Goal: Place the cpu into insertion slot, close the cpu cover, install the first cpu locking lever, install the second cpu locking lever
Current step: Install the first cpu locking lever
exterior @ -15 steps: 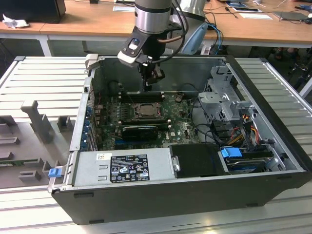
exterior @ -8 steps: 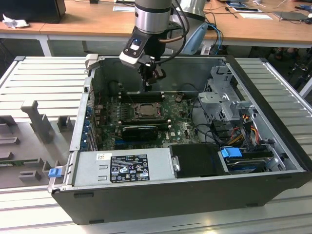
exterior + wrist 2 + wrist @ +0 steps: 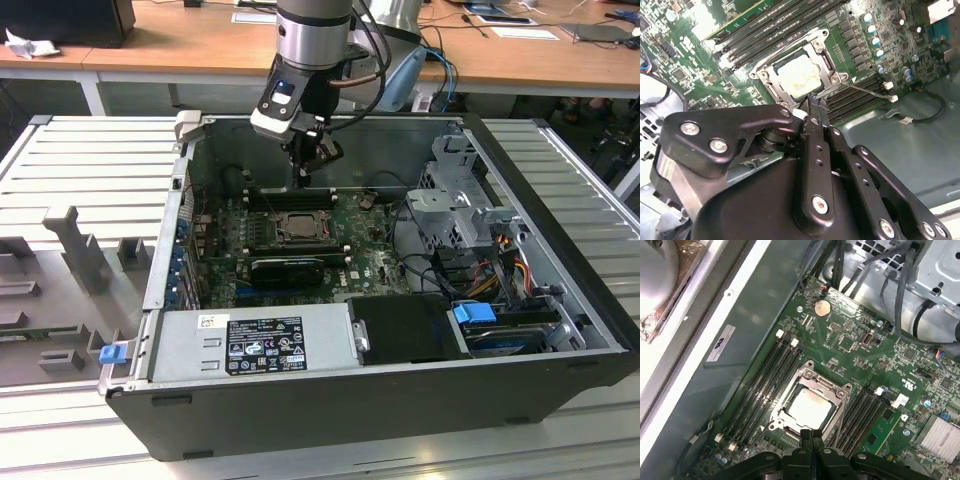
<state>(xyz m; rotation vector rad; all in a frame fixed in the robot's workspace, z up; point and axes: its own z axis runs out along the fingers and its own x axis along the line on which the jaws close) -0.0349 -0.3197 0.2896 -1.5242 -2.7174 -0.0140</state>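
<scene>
Your gripper (image 3: 811, 433) is clenched on nothing, tips at the cover's (image 3: 835, 392) edge; the cpu (image 3: 810, 407) lies framed beneath it, mid-frame in the exterior view

An open black computer case (image 3: 400, 405) lies on a ribbed grey surface (image 3: 90, 160), a wooden counter (image 3: 180, 45) at its twelve o'clock. Inside, a grey power supply (image 3: 255, 340) sits at six o'clock of the green motherboard (image 3: 372, 262), a metal drive cage (image 3: 465, 205) at three o'clock.
</scene>
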